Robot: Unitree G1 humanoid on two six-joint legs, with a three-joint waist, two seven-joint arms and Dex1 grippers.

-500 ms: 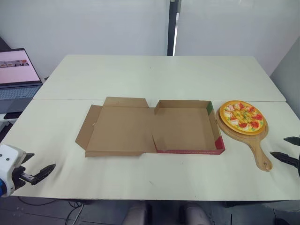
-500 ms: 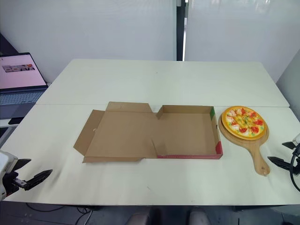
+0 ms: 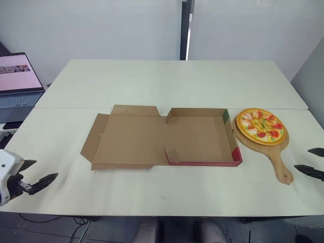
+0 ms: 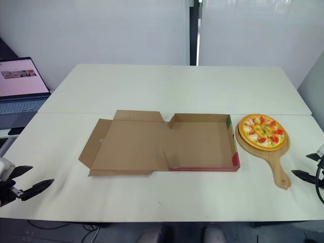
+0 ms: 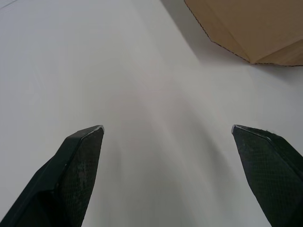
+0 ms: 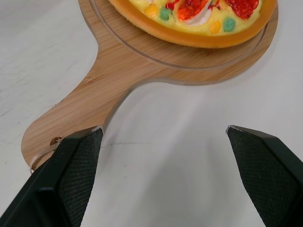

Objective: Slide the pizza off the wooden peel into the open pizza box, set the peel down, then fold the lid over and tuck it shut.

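Observation:
The pizza (image 3: 261,125), orange-rimmed with red and green toppings, lies on the round wooden peel (image 3: 276,154) at the table's right, its handle pointing toward the front edge. The open cardboard pizza box (image 3: 200,139) sits mid-table with its lid (image 3: 129,139) laid flat to the left. My right gripper (image 3: 312,162) is open, just right of the peel's handle (image 6: 71,123), holding nothing. My left gripper (image 3: 34,174) is open near the front left edge, well left of the lid (image 5: 251,28).
A laptop (image 3: 17,81) with a lit screen stands off the table's left side. The white table (image 3: 167,81) stretches far behind the box. A seam crosses the table behind the box.
Both grippers have drawn slightly back and outward toward the frame edges. The box, pizza and peel have not moved.

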